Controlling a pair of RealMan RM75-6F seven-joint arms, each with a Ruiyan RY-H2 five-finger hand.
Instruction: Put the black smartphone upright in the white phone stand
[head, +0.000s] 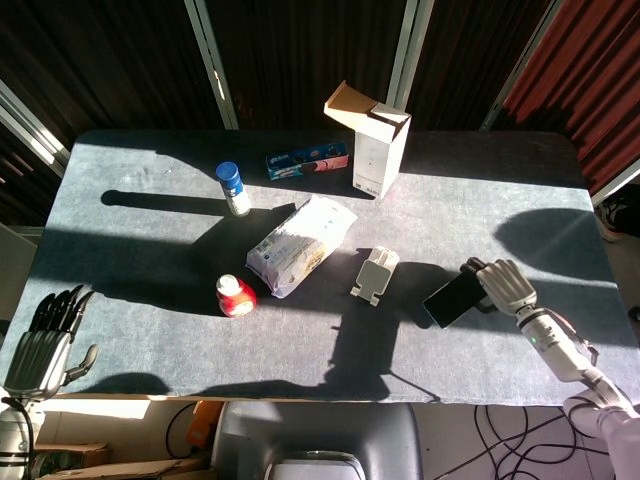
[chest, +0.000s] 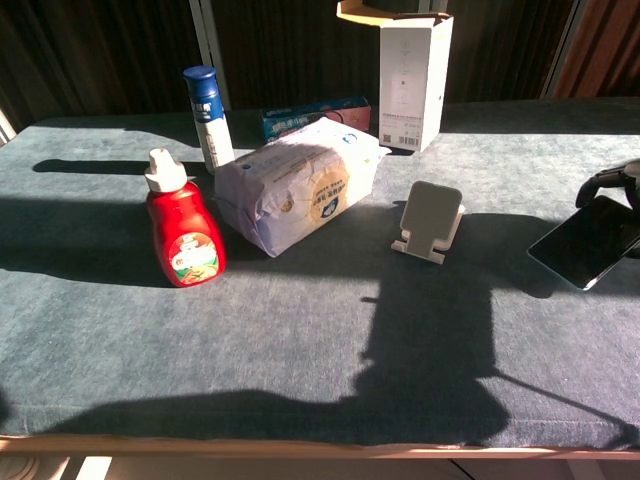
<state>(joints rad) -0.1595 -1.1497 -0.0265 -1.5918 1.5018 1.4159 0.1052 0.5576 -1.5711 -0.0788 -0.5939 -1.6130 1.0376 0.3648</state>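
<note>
My counter (head: 150, 330) is covered in grey-blue felt, striped with hard sunlight and long dark shadows; behind it stand dark panes with white frames, and a red curtain (head: 590, 90) hangs at the far right corner.

The black smartphone (head: 452, 298) is a flat dark slab with a glossy face that catches a pale sheen in the chest view (chest: 588, 241). It is tilted, its right end lifted off the felt, and I hold it by its right end in my right hand (head: 505, 283), my fingers (chest: 601, 182) curled over the upper edge. It sits to the right of the white phone stand (head: 375, 274), near it but apart.

The stand sits on the felt beside a white bag (head: 300, 245), its back plate leaning.

My left hand (head: 45, 340) hangs off the near left corner of the counter, fingers straight and parted, holding nothing.
</note>
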